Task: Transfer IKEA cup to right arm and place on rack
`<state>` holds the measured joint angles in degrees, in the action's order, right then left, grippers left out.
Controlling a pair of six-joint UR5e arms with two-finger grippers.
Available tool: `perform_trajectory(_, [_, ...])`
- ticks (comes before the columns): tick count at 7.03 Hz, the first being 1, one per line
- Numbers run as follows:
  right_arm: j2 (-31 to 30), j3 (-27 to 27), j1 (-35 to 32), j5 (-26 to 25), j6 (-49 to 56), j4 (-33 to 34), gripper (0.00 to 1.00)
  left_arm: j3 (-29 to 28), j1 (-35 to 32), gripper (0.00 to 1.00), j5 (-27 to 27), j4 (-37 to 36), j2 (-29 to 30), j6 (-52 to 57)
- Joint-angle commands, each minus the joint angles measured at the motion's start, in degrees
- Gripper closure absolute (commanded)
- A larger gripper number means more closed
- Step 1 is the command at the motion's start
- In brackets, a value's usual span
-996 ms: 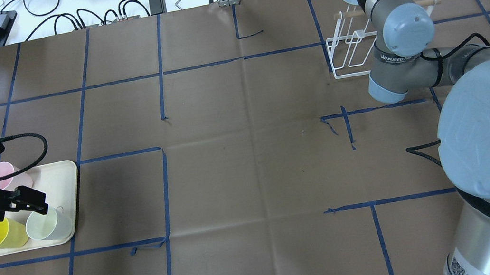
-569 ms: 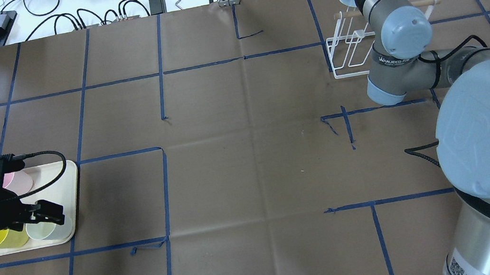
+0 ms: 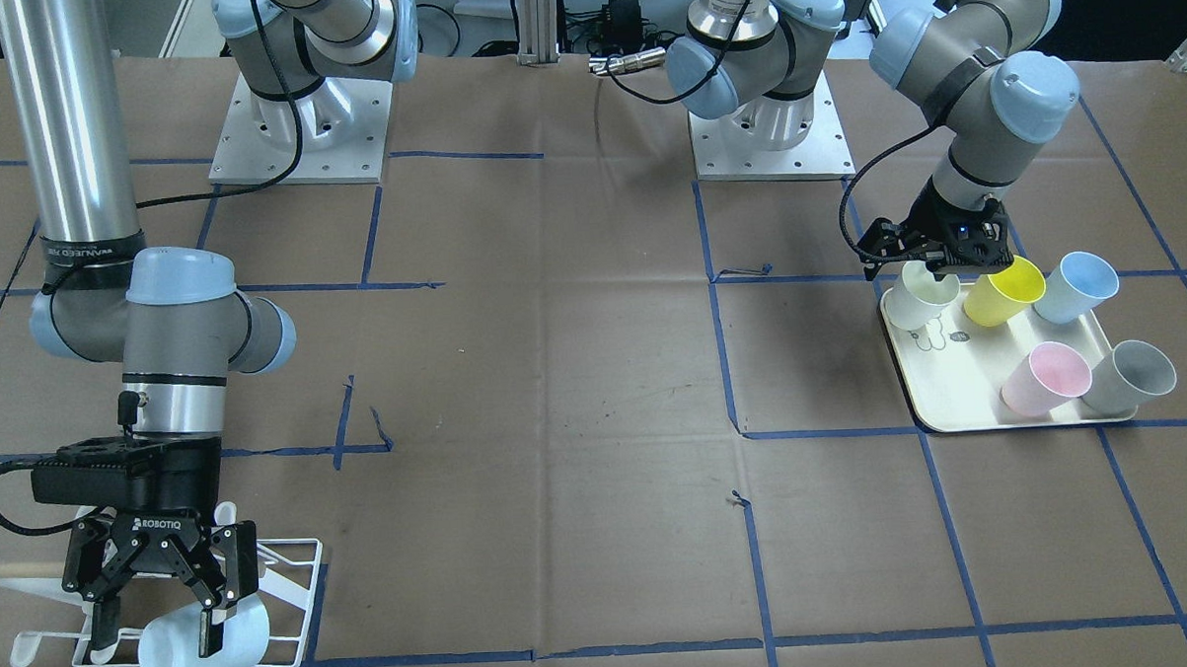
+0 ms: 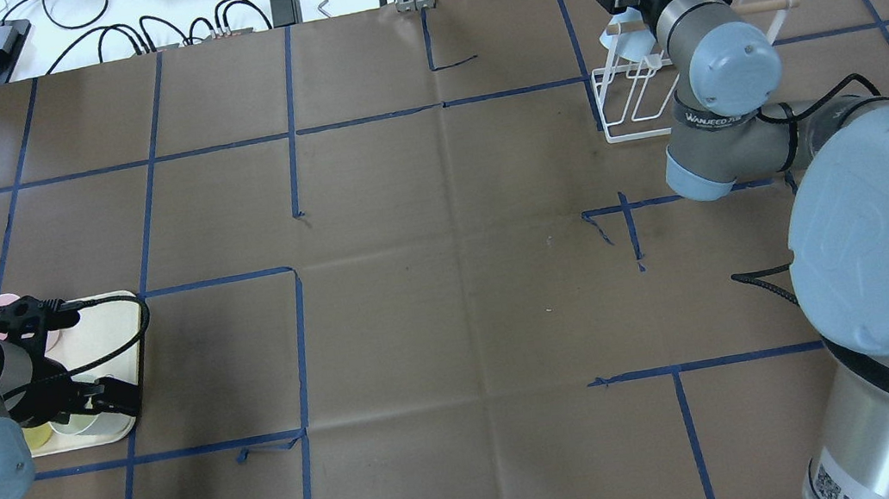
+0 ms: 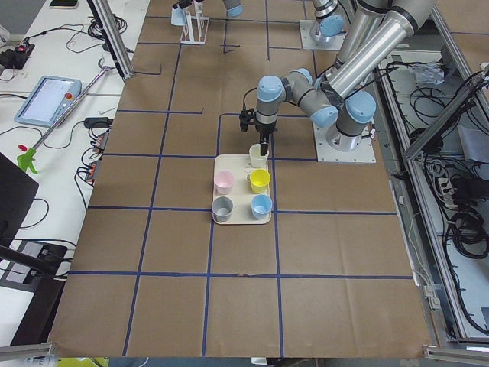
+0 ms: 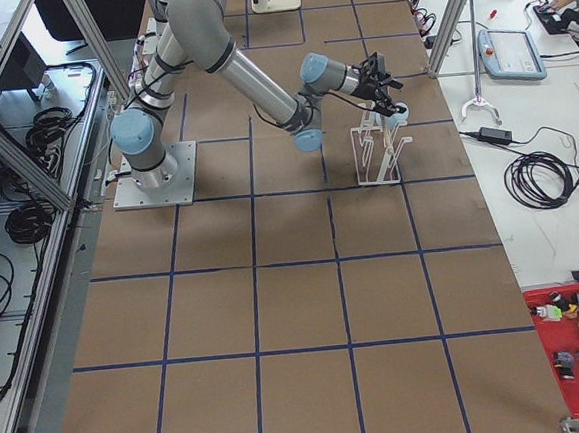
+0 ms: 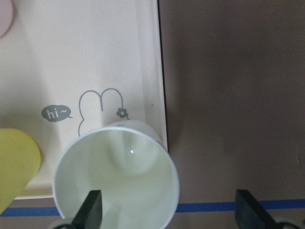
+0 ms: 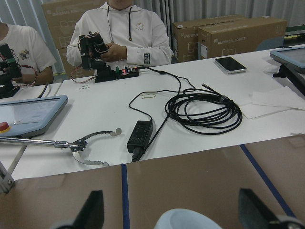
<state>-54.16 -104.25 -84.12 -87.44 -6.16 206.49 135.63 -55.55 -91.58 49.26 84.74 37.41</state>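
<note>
A pale blue cup (image 3: 219, 643) lies on its side on the white wire rack (image 3: 288, 579). It also shows in the overhead view (image 4: 634, 40). My right gripper (image 3: 158, 633) hangs over it, open, fingers apart on either side; in the right wrist view (image 8: 174, 214) only the cup's top (image 8: 183, 220) shows between them. My left gripper (image 3: 932, 267) is open, low over a whitish-green cup (image 3: 916, 298) at the cream tray's (image 3: 951, 395) corner. In the left wrist view one finger (image 7: 93, 210) is inside the cup (image 7: 116, 181) and the other is outside.
Yellow (image 3: 1005, 289), blue (image 3: 1076, 285), pink (image 3: 1044, 377) and grey (image 3: 1133, 374) cups stand on the tray. The rack's wooden dowel handle (image 3: 9, 569) sticks out sideways. Cables, tools and people sit beyond the table's far edge (image 8: 200, 109).
My right gripper opened and let go of the pale blue cup on the rack. My left gripper lowered onto the whitish-green cup.
</note>
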Motion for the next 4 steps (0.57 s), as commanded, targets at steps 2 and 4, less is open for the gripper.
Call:
perform_trajectory(2, [-1.1, 1.6, -0.1, 0.1, -0.2, -0.3, 0.00, -1.7, 0.0, 0.89, -0.3, -0.2, 0.8, 0.5])
perform_trajectory(4, [-6.4, 2.2, -0.7, 0.3, -0.8, -1.0, 0.00, -3.3, 0.0, 1.00, 0.2, 0.2, 1.0, 0.4])
